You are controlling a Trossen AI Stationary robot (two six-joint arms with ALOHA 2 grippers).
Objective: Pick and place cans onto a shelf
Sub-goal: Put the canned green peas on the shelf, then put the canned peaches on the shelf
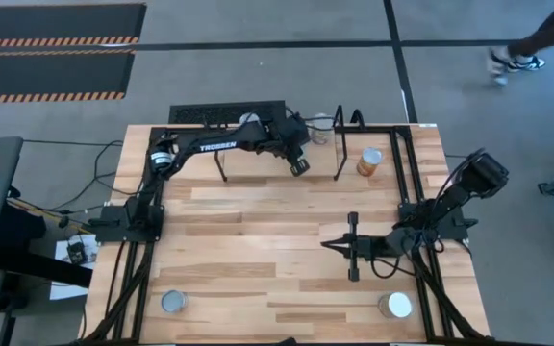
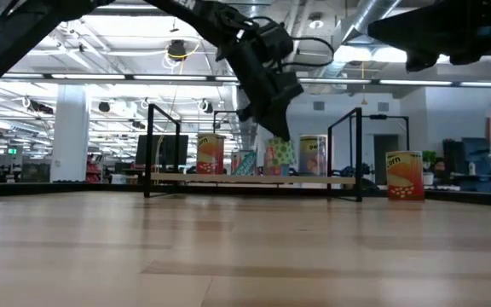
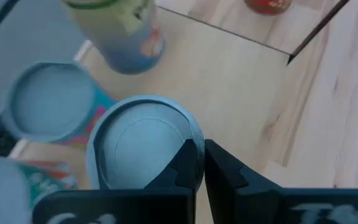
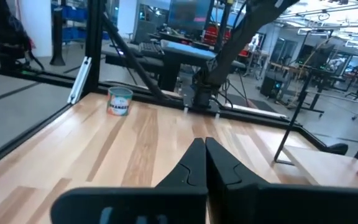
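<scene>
The shelf (image 2: 254, 179) stands at the table's far middle with several cans on its wooden board. My left gripper (image 2: 276, 132) hangs over the shelf, shut, just above a green-labelled can (image 2: 280, 154). In the left wrist view its fingertips (image 3: 202, 163) stand at the rim of that can's silvery top (image 3: 138, 140), with more cans (image 3: 51, 99) beside it. An orange can (image 1: 369, 161) stands on the table right of the shelf. My right gripper (image 1: 339, 246) waits shut and empty over the table's right middle. My left gripper points down at the near rim of the can's silvery top (image 3: 166, 127) with its fingers shut. I cannot tell whether the fingertips touch the top or stand just above it. The can stands on the shelf board.
One can (image 1: 173, 303) stands at the near left corner and another (image 1: 395, 305) at the near right. The black table frame (image 1: 407, 163) runs along both sides. A person's feet (image 1: 516, 60) show on the floor at the far right. Bare wood lies between the arms.
</scene>
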